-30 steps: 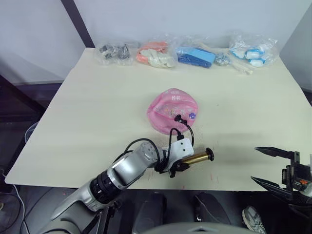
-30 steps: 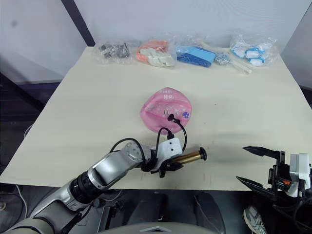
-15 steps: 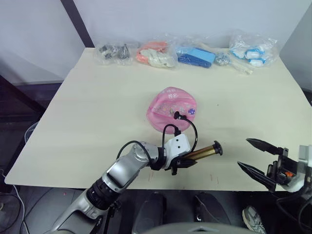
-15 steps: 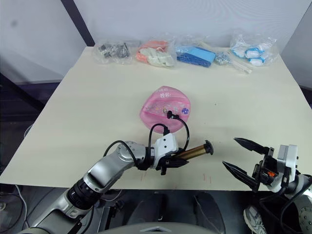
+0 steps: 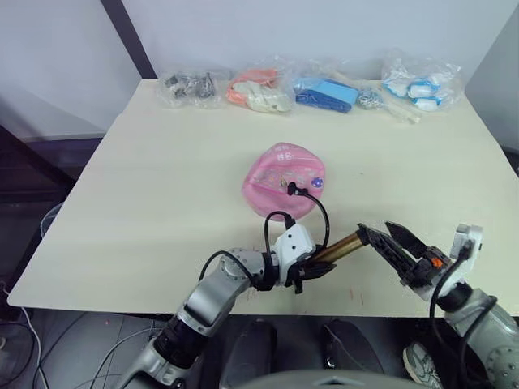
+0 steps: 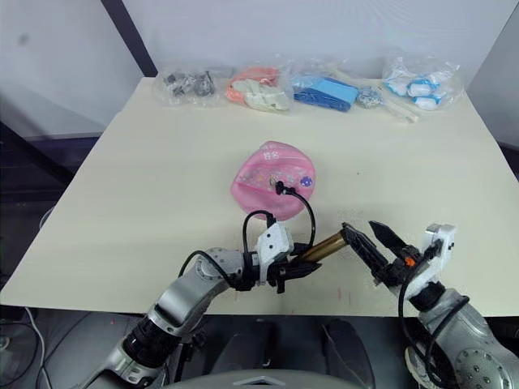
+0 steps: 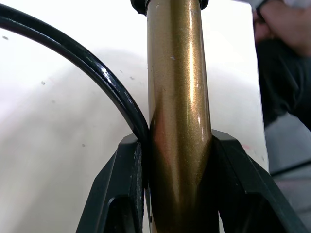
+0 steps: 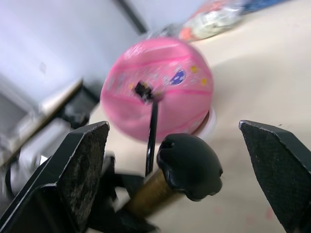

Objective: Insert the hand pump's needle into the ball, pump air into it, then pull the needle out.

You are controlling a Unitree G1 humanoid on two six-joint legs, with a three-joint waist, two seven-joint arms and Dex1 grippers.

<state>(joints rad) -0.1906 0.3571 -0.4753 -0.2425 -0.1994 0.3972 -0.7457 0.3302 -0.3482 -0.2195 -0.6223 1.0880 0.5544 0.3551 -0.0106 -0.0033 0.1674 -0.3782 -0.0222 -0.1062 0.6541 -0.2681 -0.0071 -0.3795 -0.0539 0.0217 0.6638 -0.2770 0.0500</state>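
With the left gripper (image 5: pixel 312 271) pinching the hand pump (image 5: pixel 340 246), the right gripper (image 5: pixel 389 241), jaws spread, should straddle the black handle (image 8: pixel 189 165) squarely before closing.

Pink printed ball (image 5: pixel 281 191) sits mid-table; needle (image 5: pixel 293 191) plugged into its top; hose arcs to gold pump (image 5: pixel 339 247) held tilted just before it.

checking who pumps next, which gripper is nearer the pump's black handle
Right. The right gripper is open with the handle between its fingers; the left gripper clamps the hand pump lower on its gold tube.
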